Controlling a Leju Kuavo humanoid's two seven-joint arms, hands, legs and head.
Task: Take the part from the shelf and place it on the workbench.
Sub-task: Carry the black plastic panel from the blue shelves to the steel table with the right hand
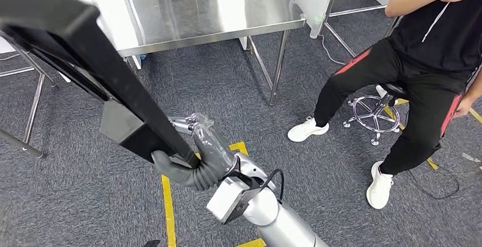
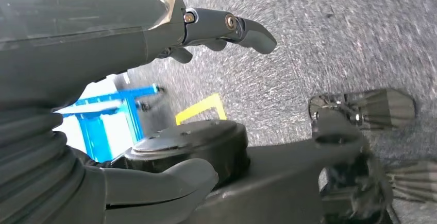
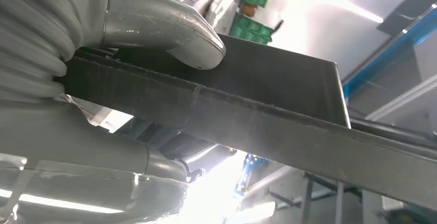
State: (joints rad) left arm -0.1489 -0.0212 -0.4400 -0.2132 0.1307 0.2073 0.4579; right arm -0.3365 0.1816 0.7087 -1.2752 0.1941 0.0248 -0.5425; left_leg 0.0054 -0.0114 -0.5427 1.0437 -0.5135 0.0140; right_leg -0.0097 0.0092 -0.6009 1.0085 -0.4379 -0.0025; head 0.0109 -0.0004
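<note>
The part (image 1: 85,59) — a long, dark, stiff metal channel — is up in the air, slanting past the steel workbench (image 1: 204,8) and not yet over it. The right hand (image 1: 196,159) grips its near end, thumb (image 3: 175,33) clamped on the top face. It looks rigid and fairly heavy, likely to lever hard from one end, so a grip nearer its middle would steady it. The left hand (image 2: 154,33) holds nothing, fingers spread. Right of the workbench sits a person (image 1: 420,71) on a stool (image 1: 372,113).
</note>
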